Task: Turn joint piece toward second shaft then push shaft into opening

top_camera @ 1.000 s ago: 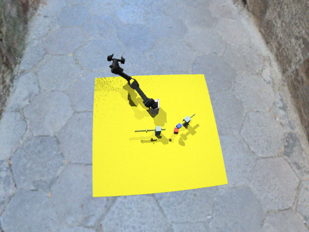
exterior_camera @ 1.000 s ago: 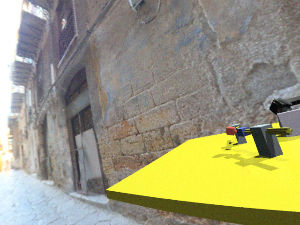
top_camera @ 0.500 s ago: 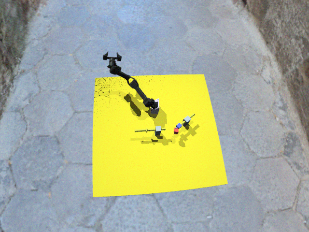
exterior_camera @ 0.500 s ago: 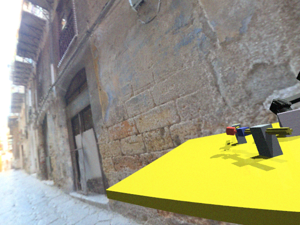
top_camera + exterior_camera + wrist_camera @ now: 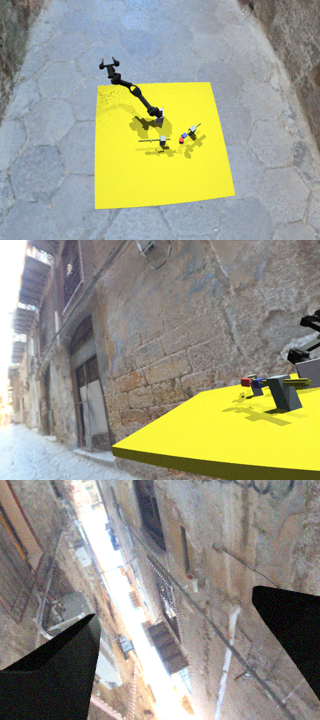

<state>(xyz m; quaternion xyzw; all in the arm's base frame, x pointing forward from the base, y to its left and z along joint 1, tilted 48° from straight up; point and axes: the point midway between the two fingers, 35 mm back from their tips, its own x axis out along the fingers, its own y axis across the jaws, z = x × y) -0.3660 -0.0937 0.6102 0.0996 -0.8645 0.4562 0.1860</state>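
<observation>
The joint piece, a red cube (image 5: 181, 140) (image 5: 245, 382) hinged to a blue cube (image 5: 184, 135) (image 5: 258, 382), sits on the end of the first shaft (image 5: 198, 125) (image 5: 297, 382), fixed to a grey block (image 5: 192, 128) (image 5: 284, 393). Its opening is too small to make out. The second shaft (image 5: 144, 140) runs through the other grey block (image 5: 162, 139) (image 5: 257, 391). Its near end stops short of the red cube, with a gap. My gripper (image 5: 107, 58) (image 5: 178, 607) is open and empty, raised far behind and left of these parts, touching none.
The arm base (image 5: 159, 119) (image 5: 307, 373) stands behind the two blocks. The arm (image 5: 143, 99) reaches over the back left of the yellow table (image 5: 155, 180) (image 5: 206, 436). The wrist view shows only walls and sky between the fingers.
</observation>
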